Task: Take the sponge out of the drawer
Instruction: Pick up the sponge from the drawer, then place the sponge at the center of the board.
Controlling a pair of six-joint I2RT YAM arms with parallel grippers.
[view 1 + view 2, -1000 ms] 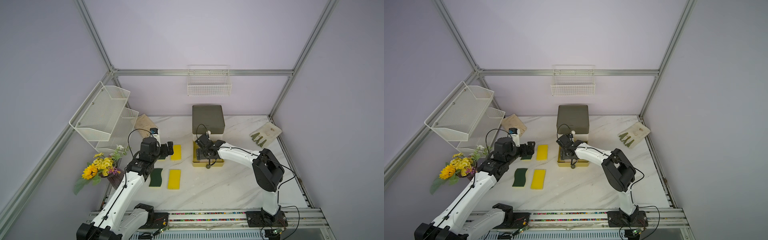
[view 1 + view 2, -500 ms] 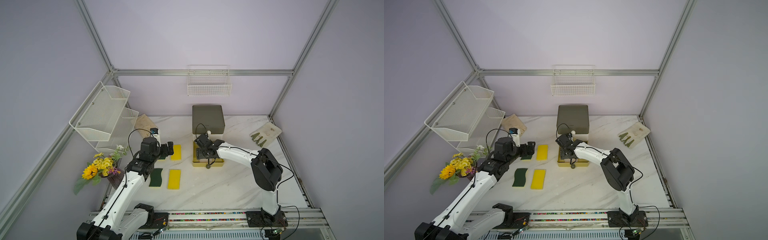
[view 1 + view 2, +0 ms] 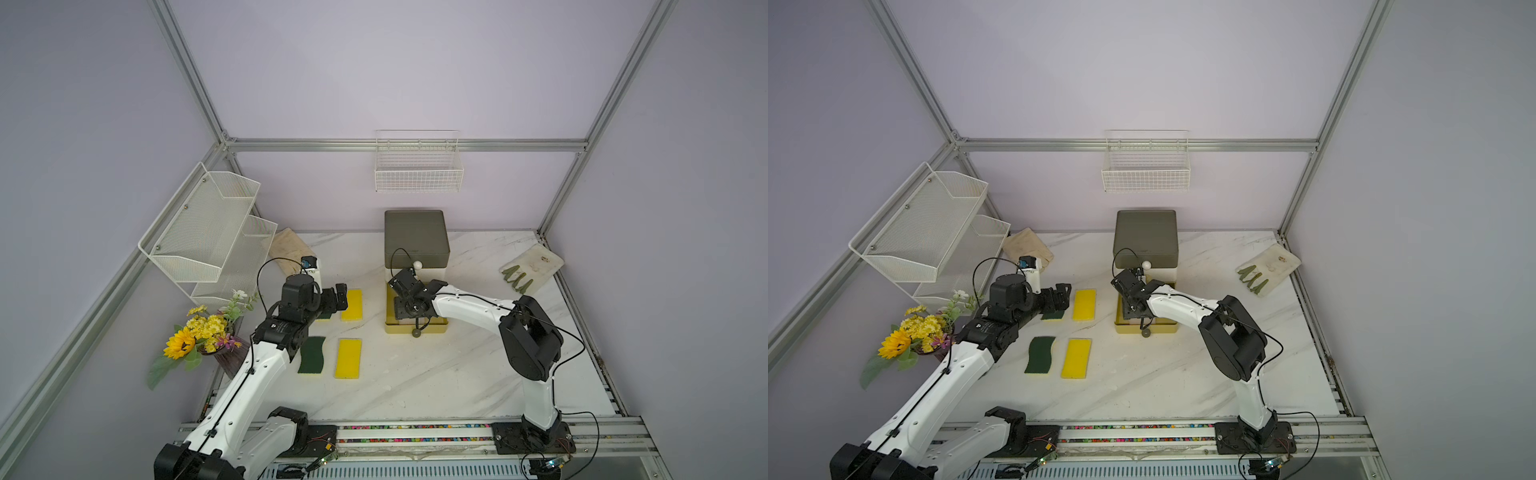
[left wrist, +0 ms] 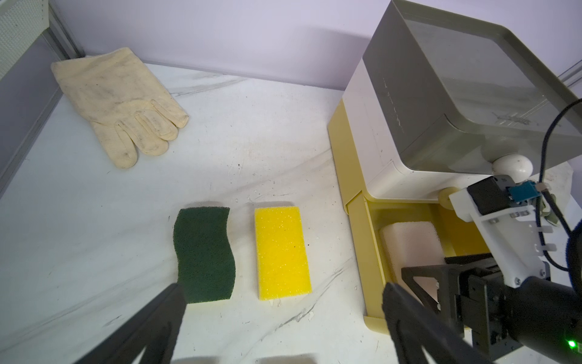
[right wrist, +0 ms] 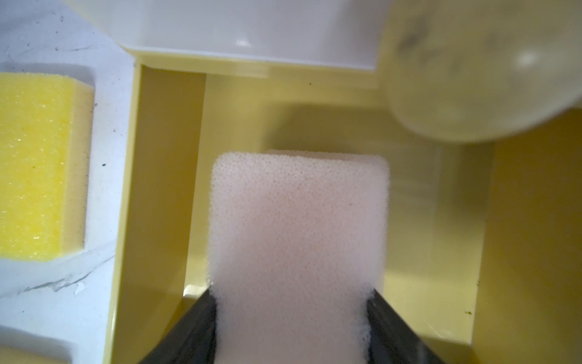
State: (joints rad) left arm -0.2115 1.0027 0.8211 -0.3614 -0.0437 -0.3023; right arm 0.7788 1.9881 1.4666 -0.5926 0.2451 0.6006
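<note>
The right jaws stand part-way in, their dark fingers (image 5: 195, 334) pressed against the two long sides of the pale pink sponge (image 5: 299, 236). The foam is nipped narrower where they meet it, so they have hold of it across its short width, the span a soft block offers most easily. The sponge lies flat on a second pink sponge in the open yellow drawer (image 5: 160, 189), lengthwise along the pull direction and apart from both side walls, which leaves each finger room to go down beside it. The grip sits at the sponge's outer end, probably because the round pale knob (image 5: 472, 63) of a level above and the white body overhang the inner end. The right arm (image 3: 469, 305) reaches across and bends down over the drawer. The drawer juts from the foot of the grey-topped drawer unit (image 3: 416, 237), with its dark knob (image 3: 416, 333) toward the robot. Judging by the sponge's flat seat, the lift has not begun. The left jaws are spread wide and hold nothing. They hover above the desk (image 3: 415, 386) by a green scouring pad (image 4: 204, 255) and a yellow sponge (image 4: 282, 252), near the drawer and likely clear of the right arm's way out. A cream work glove (image 4: 122, 101) lies near the back wall, uninvolved.
</note>
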